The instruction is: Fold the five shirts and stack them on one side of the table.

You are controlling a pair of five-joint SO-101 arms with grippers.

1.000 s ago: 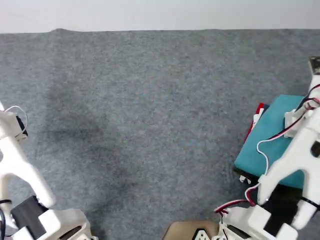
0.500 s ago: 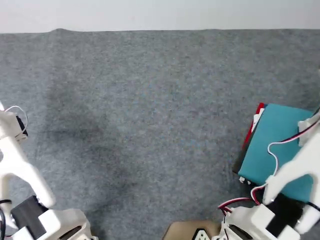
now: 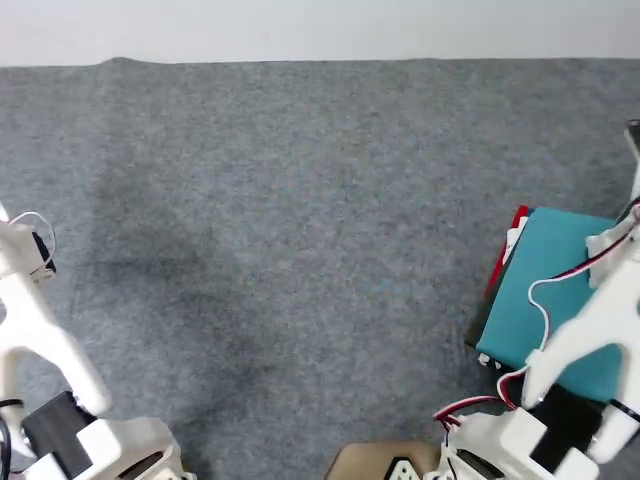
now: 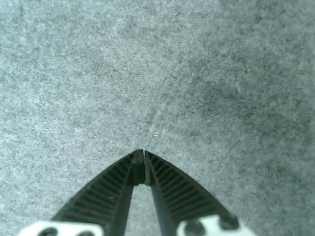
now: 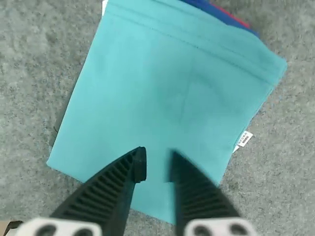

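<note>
A: As the stack (image 3: 540, 290) stood at that moment, how much of the task was complete?

B: Judged nearly all. The stack lay at the right side of the mat (image 3: 300, 200), near the right arm's base. The teal shirt (image 5: 172, 88) was on top, folded flat to a rectangle, with its label (image 5: 243, 139) projecting at one edge. A red edge (image 3: 519, 220) showed beneath it.

A: Were all five shirts confirmed?

B: No. The lower layers were mostly covered, so the count could not be verified. Every shirt visible was in the stack.

A: State of the grippers?

B: The right gripper (image 5: 156, 164) hovered just above the teal shirt with its fingers slightly spread and nothing between them. The left gripper (image 4: 143, 160) hung over bare mat, well apart from the stack, with its fingertips pressed together and holding nothing.

A: What was left?

B: Probably little. With no shirt gripped and none spread for folding, the work looked finished or at a final check. At most, the teal shirt may have needed squaring to the layers below.
</note>
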